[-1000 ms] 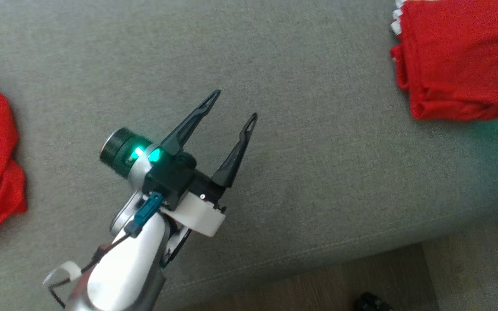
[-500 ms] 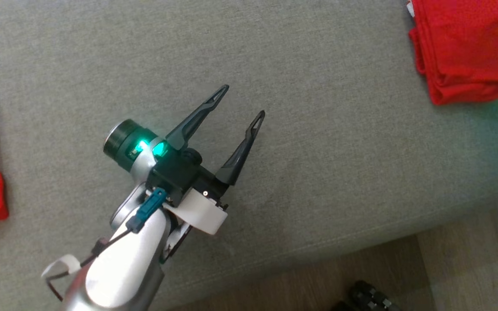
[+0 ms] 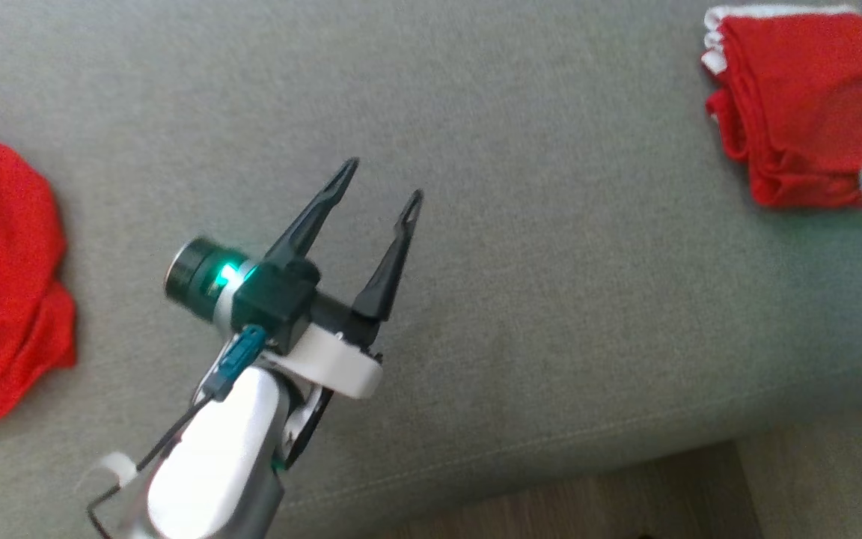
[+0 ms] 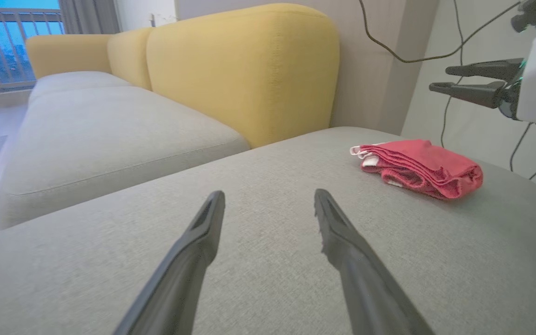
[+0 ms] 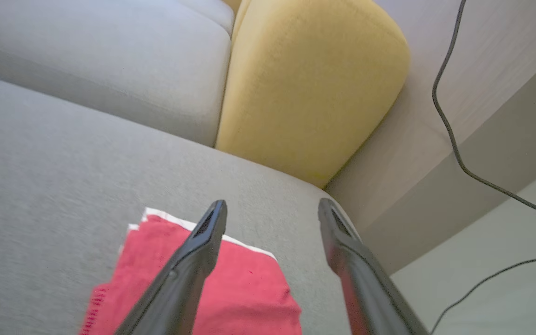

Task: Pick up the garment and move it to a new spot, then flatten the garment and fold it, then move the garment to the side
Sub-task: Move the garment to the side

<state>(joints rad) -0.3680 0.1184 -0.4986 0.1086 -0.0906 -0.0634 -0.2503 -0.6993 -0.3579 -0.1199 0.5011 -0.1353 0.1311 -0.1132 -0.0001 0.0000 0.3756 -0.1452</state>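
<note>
Red garment point(image 3: 798, 105) folded, white trim, on grey cushion point(image 3: 551, 262).

right hand point(image 5: 271, 204) hangs spread above red garment point(image 5: 249, 298).

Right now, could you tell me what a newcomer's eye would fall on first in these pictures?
The red cloth stands out: a folded red garment at the far right of the grey seat cushion, below the open right gripper, and a crumpled red garment at its left edge. Next, the open left gripper hovers over bare cushion between them.
</note>
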